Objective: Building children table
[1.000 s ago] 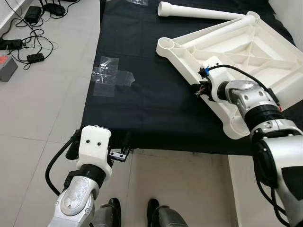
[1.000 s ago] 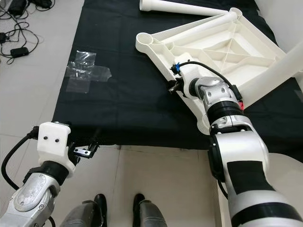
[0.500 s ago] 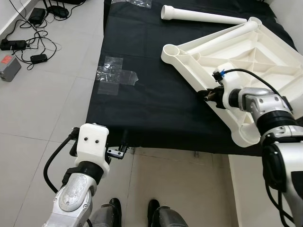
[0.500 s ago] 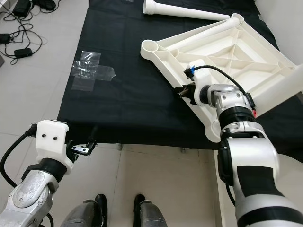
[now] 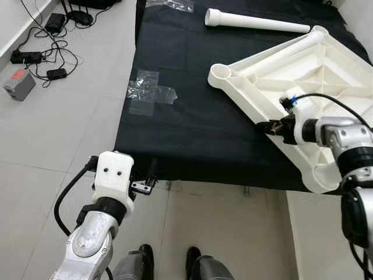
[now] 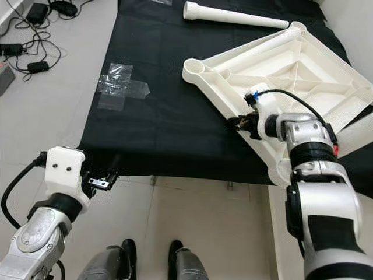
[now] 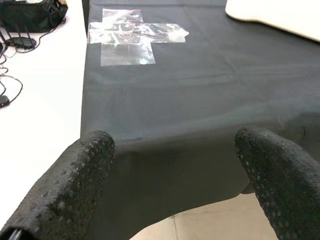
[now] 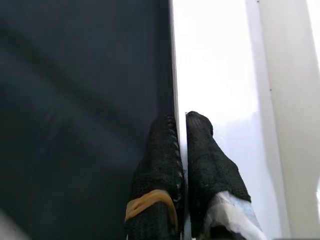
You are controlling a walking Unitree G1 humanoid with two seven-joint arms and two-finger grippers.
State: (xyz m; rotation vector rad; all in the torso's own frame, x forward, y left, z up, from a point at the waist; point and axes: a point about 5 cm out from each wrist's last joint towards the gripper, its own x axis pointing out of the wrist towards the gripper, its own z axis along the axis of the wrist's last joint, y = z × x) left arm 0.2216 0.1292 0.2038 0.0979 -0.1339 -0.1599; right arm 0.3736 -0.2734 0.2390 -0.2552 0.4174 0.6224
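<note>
table top upside down on the black cloth, at 2 o'clock from us | our right gripper pinches its near rim; since a second ago top and view both shifted, so we judge we drag it | loose leg at 12 o'clock | left gripper spread, idle at cloth edge

An indoor room set up as a test space: pale tiled floor, a black cloth taped down, and cables with power adapters along the wall.
</note>
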